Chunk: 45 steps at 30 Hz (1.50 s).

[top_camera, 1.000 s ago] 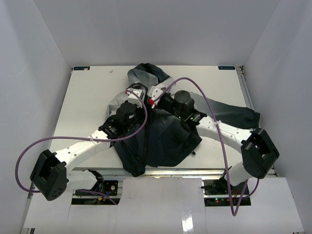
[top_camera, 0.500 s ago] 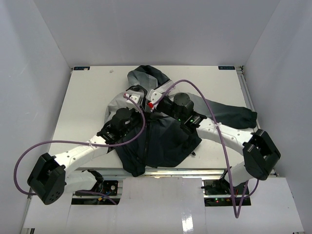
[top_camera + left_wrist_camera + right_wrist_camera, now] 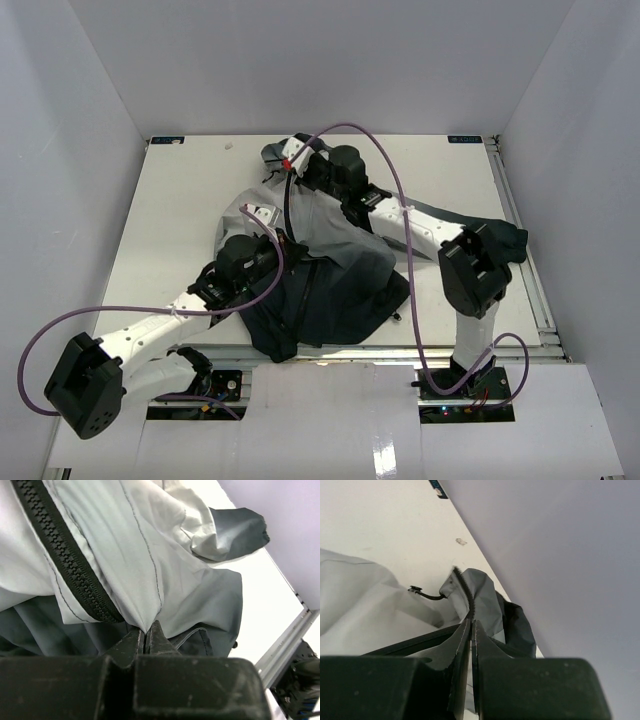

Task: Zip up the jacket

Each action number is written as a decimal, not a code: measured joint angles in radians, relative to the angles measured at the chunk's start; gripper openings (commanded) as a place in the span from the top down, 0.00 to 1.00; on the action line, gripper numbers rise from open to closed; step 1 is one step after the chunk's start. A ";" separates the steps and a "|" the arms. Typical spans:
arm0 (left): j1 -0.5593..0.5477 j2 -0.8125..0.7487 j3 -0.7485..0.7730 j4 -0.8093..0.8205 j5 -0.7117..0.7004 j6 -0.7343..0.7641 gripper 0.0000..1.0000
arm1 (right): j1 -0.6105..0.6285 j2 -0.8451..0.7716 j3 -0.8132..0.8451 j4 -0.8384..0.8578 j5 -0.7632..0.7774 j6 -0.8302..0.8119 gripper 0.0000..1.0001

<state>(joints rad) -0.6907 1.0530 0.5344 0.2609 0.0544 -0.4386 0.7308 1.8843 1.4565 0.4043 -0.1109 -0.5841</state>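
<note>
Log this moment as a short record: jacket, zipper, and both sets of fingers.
jacket: spread on the table, hood at the far end, dark hem toward the arm bases
zipper: dark teeth run diagonally past the left fingers
left fingers: shut, pinching a fold of light grey jacket fabric beside the zipper
right fingers: shut on the zipper's pull tab near the hood
zipped how far: cannot tell
</note>
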 measured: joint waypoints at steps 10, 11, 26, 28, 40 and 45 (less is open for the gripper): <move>0.000 -0.009 -0.053 0.011 0.014 -0.027 1.00 | -0.088 0.226 0.287 -0.040 0.019 -0.018 0.92; 0.001 -0.007 -0.058 0.016 0.002 -0.030 1.00 | -0.095 0.236 0.301 -0.041 0.020 -0.020 0.92; 0.009 0.114 -0.043 0.156 -0.093 -0.065 0.69 | -0.099 0.411 0.529 -0.033 -0.014 -0.047 0.92; 0.008 0.200 0.009 0.167 -0.091 -0.063 0.56 | -0.104 0.437 0.557 0.001 0.011 -0.066 0.92; 0.098 0.425 0.188 0.118 0.042 -0.044 0.17 | -0.247 0.470 0.546 0.255 0.197 -0.144 0.26; 0.217 0.283 0.145 0.078 0.031 -0.069 0.18 | -0.249 0.317 0.318 0.216 0.184 -0.056 0.24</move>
<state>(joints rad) -0.4737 1.3360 0.6793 0.3391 0.0858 -0.5081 0.4821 2.2011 1.7741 0.6203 0.0733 -0.6397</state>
